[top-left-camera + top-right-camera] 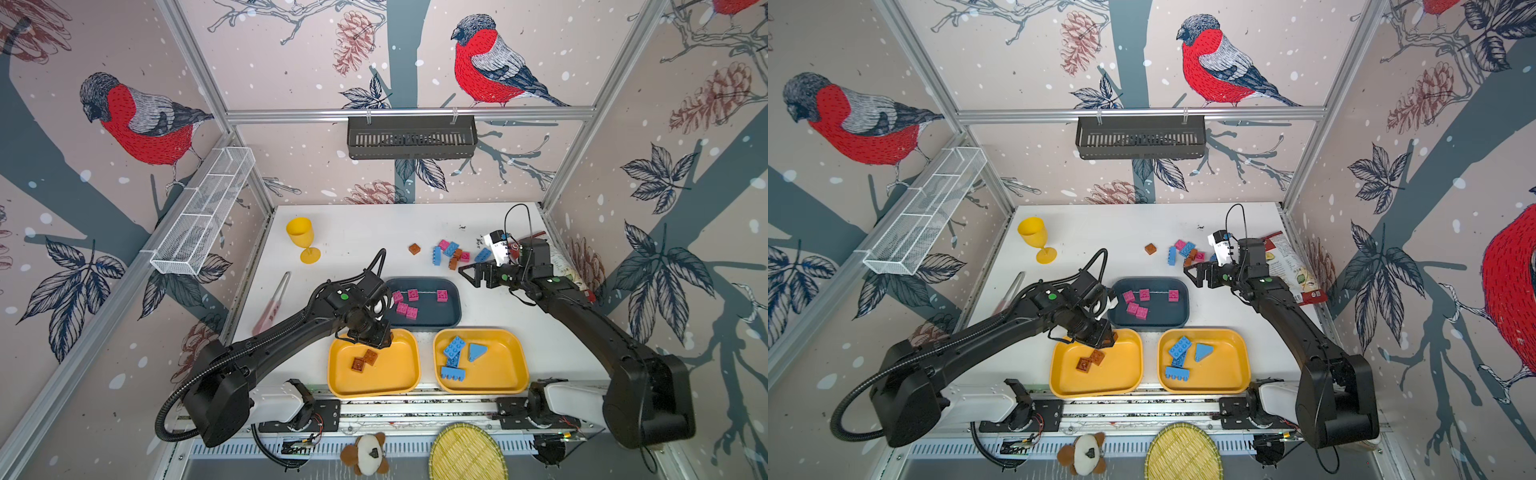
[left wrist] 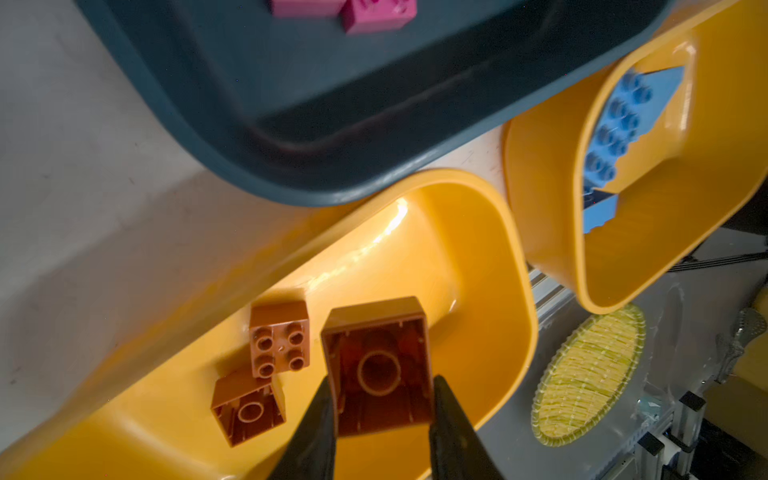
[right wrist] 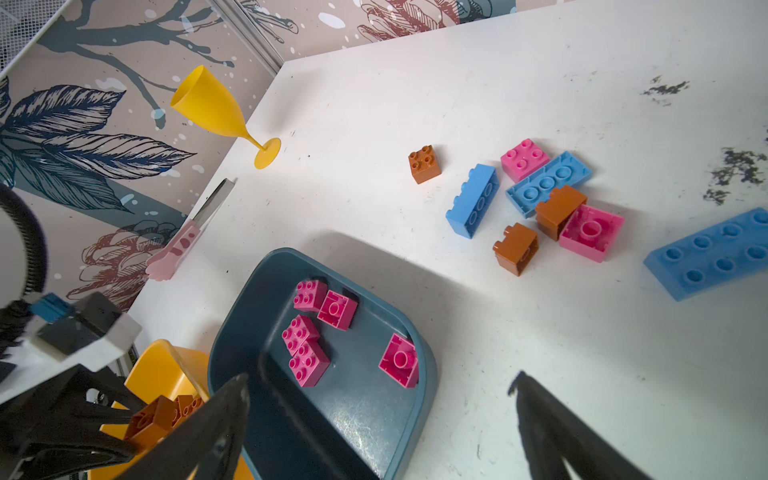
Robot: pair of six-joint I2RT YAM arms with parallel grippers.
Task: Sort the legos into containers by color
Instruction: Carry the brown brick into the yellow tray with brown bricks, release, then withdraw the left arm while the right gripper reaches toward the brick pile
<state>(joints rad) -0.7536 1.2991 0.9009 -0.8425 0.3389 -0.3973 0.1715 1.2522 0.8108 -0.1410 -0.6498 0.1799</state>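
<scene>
Closest to you in both top views, a woven dish (image 1: 467, 455) and a plush toy (image 1: 368, 454) lie beyond the table's (image 1: 361, 232) near edge. On the table, two trays sit side by side along that edge. The left yellow tray (image 1: 395, 374) carries two brown bricks (image 1: 364, 360). The right yellow tray (image 1: 503, 370) carries several blue pieces (image 1: 455, 353), one of them a wedge (image 1: 476, 351). Just behind them the teal tray (image 1: 444, 318) holds five pink bricks (image 1: 407, 305).

Your left gripper (image 1: 374, 337) hangs over the left yellow tray's far edge. Your right gripper (image 1: 467, 277) hovers above bare table just off the teal tray's far right corner, jaws spread wide with nothing between them. You have unsorted legos (image 1: 453, 254) clustered toward the far edge, right of the middle, and a lone brown brick (image 1: 414, 249) a little to their left. A yellow goblet (image 1: 301, 235) stands near the far left corner, and tongs (image 1: 274, 301) lie along the left edge.

Your left wrist view shows the jaws pinched narrow on the gripped brown brick (image 2: 376, 365). Its hollow side faces the lens, above the left yellow tray and apart from the two lying there.

Your right wrist view shows the wide-set fingers (image 3: 224, 415) framing the teal tray's corner. Pink, blue and brown pieces touch in the heap, and a long blue plate (image 3: 715, 253) lies apart from it.
</scene>
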